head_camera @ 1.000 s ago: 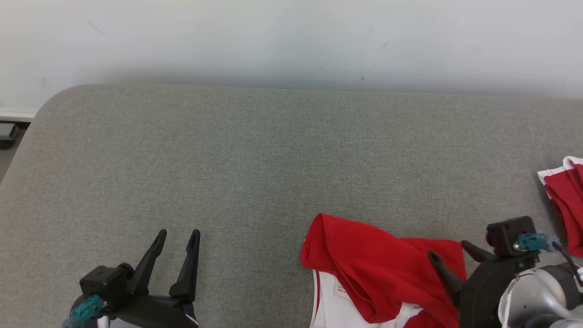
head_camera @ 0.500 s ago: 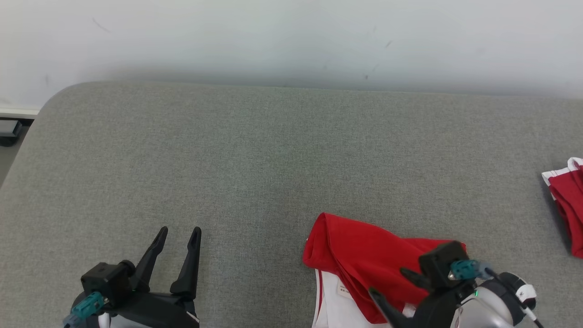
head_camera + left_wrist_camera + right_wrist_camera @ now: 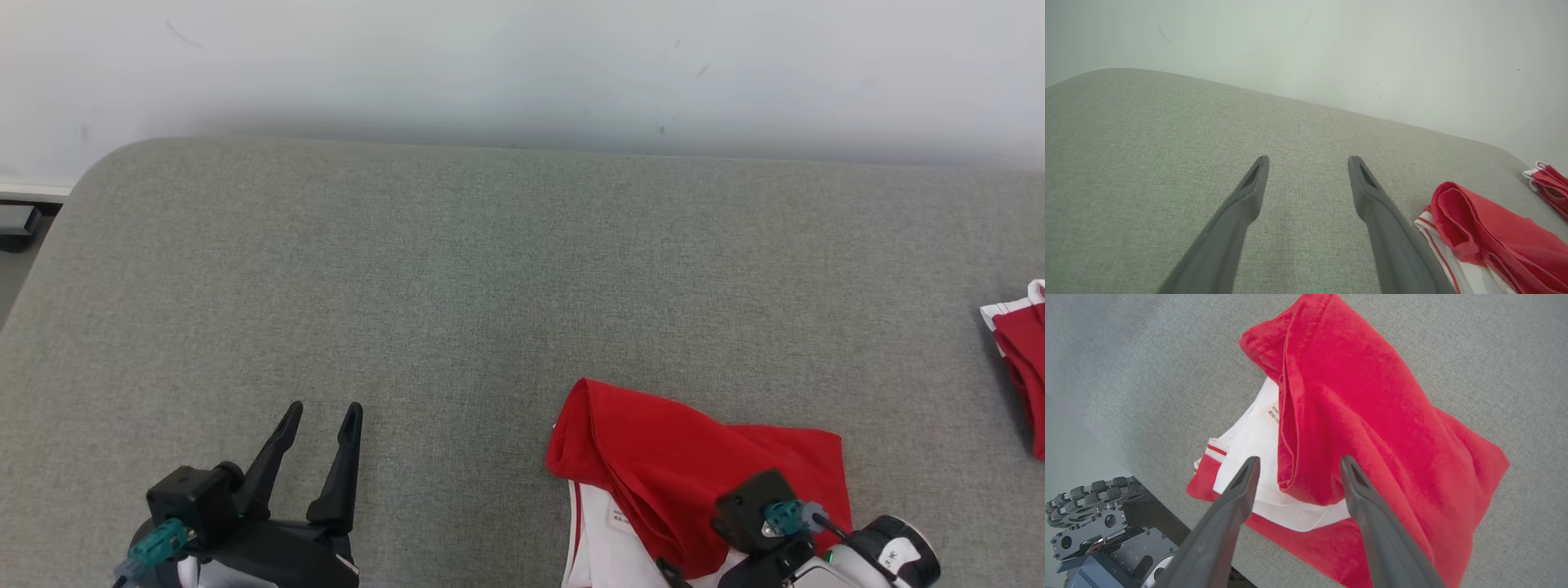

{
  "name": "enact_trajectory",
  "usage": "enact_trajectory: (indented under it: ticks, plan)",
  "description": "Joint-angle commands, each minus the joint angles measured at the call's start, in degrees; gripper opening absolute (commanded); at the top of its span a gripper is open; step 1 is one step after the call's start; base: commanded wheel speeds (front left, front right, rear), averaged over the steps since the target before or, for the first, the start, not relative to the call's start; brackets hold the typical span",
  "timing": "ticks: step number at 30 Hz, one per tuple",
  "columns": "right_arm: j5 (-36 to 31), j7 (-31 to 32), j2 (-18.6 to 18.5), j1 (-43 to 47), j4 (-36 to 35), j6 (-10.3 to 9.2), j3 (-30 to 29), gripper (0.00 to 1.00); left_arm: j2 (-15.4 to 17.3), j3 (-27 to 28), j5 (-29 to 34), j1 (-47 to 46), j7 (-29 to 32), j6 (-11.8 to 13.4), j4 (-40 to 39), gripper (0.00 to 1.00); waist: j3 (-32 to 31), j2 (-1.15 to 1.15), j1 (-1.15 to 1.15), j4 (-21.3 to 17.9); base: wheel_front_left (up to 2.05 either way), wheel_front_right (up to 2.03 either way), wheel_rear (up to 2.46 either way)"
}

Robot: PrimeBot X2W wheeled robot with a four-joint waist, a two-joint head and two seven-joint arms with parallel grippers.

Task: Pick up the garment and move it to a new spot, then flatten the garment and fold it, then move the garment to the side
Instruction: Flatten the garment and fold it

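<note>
1. Garment: red with a white inner part, crumpled and loosely doubled over. It lies on the grey fabric bench at its near edge, right of centre in my head view.
2. In the right wrist view the garment has a red fold lying over the white layer. A small printed label shows on the white, and a red-striped white hem pokes out at the side.
3. Right gripper: fingers spread wide, nothing held. It hangs over the garment, one finger above the white part and the other above the red fold. I cannot tell if the tips touch the cloth.
4. The right forearm sits low in the head view, over the garment's near right corner.
5. Left gripper: fingers apart, empty, over bare bench, well apart from the garment. The left wrist view agrees: left gripper parted with only grey fabric between the fingers, garment off to its right.
6. A second red-and-white piece of cloth lies at the bench's far right edge, apart from the garment.
7. The robot's wheeled base shows below the bench edge in the right wrist view.
8. A pale wall stands behind the bench.
</note>
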Motion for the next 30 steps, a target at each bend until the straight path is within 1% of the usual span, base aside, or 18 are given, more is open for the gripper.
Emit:
enact_trajectory:
  ticks: [1,6,7,8,9,10,11,17,24,30]
  plan:
    - [-0.7,-0.5,0.1,0.1,1.0,-0.06,0.3,1.0,0.1,-0.1,-0.4,-0.8,-0.4,0.0,0.1,1.0,0.2,0.0,0.0,0.2,0.0,0.0,0.0]
    - [-1.5,-1.7,0.4,-1.0,4.0,-0.06,1.3,1.0,0.0,-0.2,-0.4,-0.9,-0.4,0.1,0.2,1.0,0.5,0.0,0.0,0.5,0.0,0.0,0.0]
    - [-1.6,-1.9,0.4,-1.2,4.4,-0.06,1.5,0.8,0.1,-0.2,-0.4,-1.0,-0.5,0.1,0.3,1.0,0.5,0.0,0.0,0.5,0.0,0.0,0.0]
    - [-1.4,-1.9,0.4,-1.4,4.7,-0.06,1.7,0.63,0.0,-0.3,-0.4,-1.0,-0.5,0.1,0.3,1.0,0.5,0.0,0.0,0.6,0.0,0.0,0.0]
    - [-1.3,-2.0,0.3,-1.5,5.1,-0.06,2.0,0.38,0.0,-0.3,-0.4,-1.1,-0.5,0.1,0.3,1.0,0.5,0.0,0.0,0.6,0.0,0.0,0.0]
    - [-0.9,-2.0,0.2,-1.6,5.4,-0.06,2.5,0.07,0.0,-0.3,-0.4,-1.1,-0.6,0.1,0.3,1.0,0.6,0.0,0.0,0.7,0.0,0.0,0.0]
    - [-0.6,-2.1,0.1,-1.8,5.6,-0.06,2.9,0.0,0.1,-0.3,-0.4,-1.1,-0.6,0.1,0.3,1.0,0.6,0.0,0.0,0.7,0.0,0.0,0.0]
    - [1.0,-2.7,-0.5,-2.5,6.1,-0.06,4.5,0.0,0.2,-0.4,-0.5,-1.2,-0.6,0.2,0.4,1.0,0.6,0.0,0.0,0.8,0.0,0.0,0.0]
    - [5.9,-2.7,-0.3,-3.6,5.9,-0.06,7.4,0.0,0.4,-0.6,-0.8,-1.2,-0.7,0.1,0.6,1.0,0.2,0.0,0.0,0.6,0.0,0.0,0.0]
    - [8.0,-2.0,-0.8,-4.7,6.6,-0.06,9.7,0.0,0.3,-1.0,-0.9,-1.3,-0.6,0.1,0.7,1.0,0.0,0.0,0.0,1.0,0.0,0.0,0.0]
